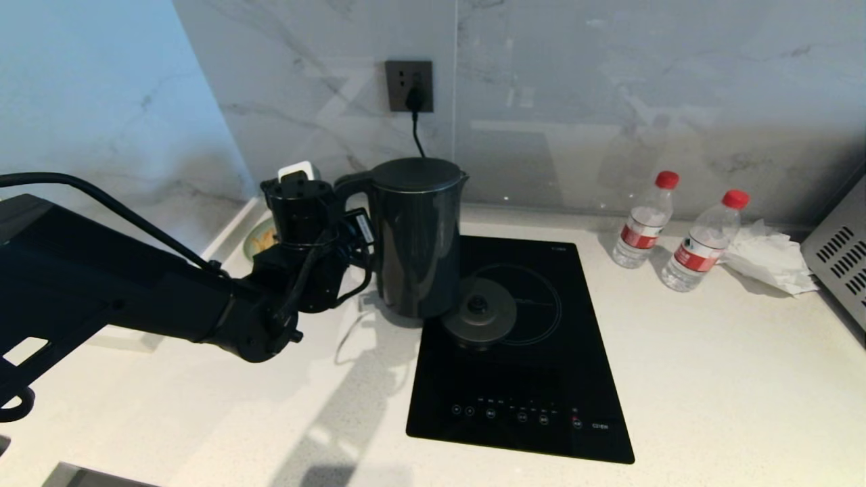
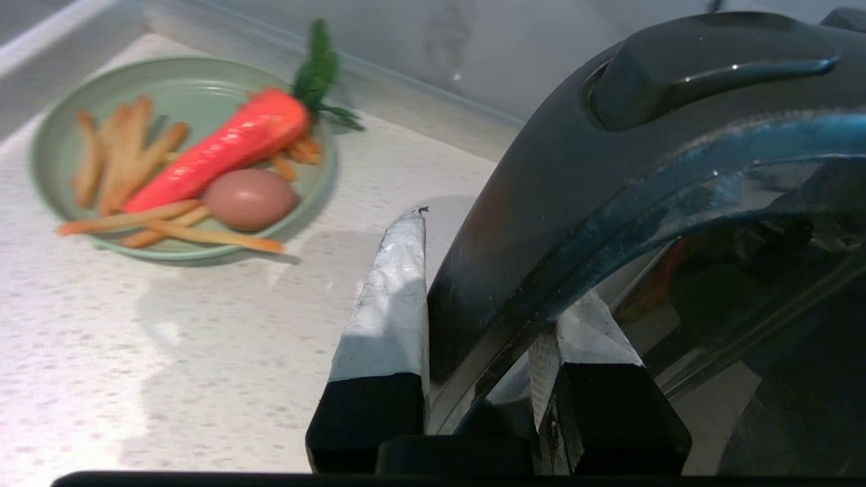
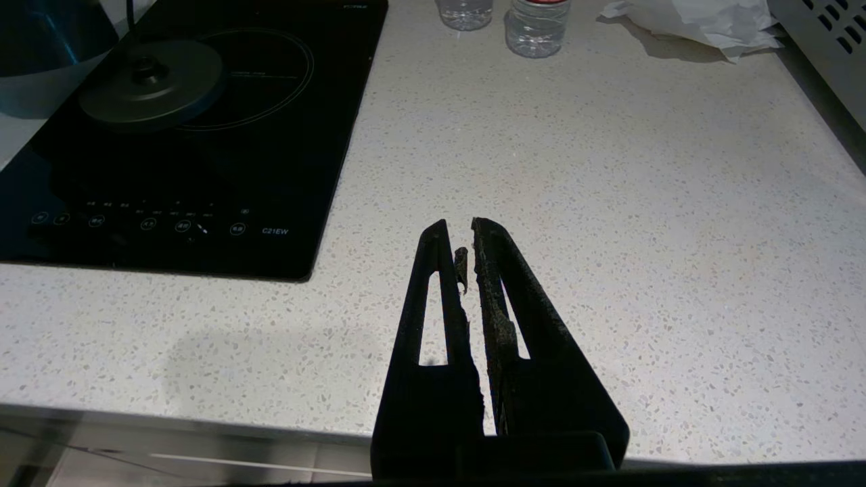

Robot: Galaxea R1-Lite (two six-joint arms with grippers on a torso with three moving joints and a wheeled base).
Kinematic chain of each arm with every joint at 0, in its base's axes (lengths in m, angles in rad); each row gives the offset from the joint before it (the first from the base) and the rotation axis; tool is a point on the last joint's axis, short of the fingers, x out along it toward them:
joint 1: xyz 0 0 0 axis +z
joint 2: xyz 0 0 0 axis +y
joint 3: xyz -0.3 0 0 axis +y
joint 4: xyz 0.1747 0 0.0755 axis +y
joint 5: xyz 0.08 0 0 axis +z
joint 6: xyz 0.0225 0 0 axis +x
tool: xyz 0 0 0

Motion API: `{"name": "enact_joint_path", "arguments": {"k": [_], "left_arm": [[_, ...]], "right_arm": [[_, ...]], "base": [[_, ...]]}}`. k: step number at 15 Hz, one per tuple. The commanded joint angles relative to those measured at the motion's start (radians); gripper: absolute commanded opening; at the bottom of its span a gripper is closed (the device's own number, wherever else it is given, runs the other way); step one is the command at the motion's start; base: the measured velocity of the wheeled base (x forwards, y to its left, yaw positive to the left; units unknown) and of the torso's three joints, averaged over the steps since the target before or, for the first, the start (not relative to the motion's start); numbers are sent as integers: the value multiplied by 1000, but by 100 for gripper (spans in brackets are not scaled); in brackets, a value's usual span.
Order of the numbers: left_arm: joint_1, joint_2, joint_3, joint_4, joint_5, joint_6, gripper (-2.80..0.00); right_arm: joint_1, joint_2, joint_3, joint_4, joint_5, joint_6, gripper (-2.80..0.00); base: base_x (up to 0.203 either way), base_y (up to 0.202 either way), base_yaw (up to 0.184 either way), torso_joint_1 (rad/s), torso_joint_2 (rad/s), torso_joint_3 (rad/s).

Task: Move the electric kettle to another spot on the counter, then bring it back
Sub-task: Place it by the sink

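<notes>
The black electric kettle [image 1: 416, 243] is upright at the left edge of the cooktop, just left of its round base disc [image 1: 479, 319]. I cannot tell whether its bottom touches the counter [image 1: 710, 372]. My left gripper [image 2: 504, 270] is shut on the kettle's loop handle [image 2: 541, 223], with one white-taped finger [image 2: 389, 304] on each side of it. In the head view the left wrist [image 1: 304, 223] sits right beside the handle. My right gripper [image 3: 460, 230] is shut and holds nothing, well above the counter near its front edge. It is outside the head view.
The black glass cooktop [image 1: 541, 379] lies mid-counter. A green plate [image 2: 189, 81] with a carrot, an egg and fries sits behind the left arm. Two red-capped bottles [image 1: 644, 220] [image 1: 703, 242], a crumpled tissue [image 1: 768, 257] and a grey appliance [image 1: 842, 257] stand at the right.
</notes>
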State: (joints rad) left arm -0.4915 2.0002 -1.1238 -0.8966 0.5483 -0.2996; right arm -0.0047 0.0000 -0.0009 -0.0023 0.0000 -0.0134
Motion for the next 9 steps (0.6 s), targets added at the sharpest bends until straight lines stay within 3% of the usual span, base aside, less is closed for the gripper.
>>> {"name": "enact_joint_path", "arguments": {"k": [1, 9], "left_arm": [[33, -6, 16, -8, 3, -4, -280], [191, -15, 34, -8, -80, -6, -280]], "right_arm": [[0, 0, 1, -1, 0, 0, -280], [0, 0, 0, -1, 0, 0, -280]], "base": [[0, 0, 0, 0, 0, 0], [0, 0, 0, 0, 0, 0]]}}
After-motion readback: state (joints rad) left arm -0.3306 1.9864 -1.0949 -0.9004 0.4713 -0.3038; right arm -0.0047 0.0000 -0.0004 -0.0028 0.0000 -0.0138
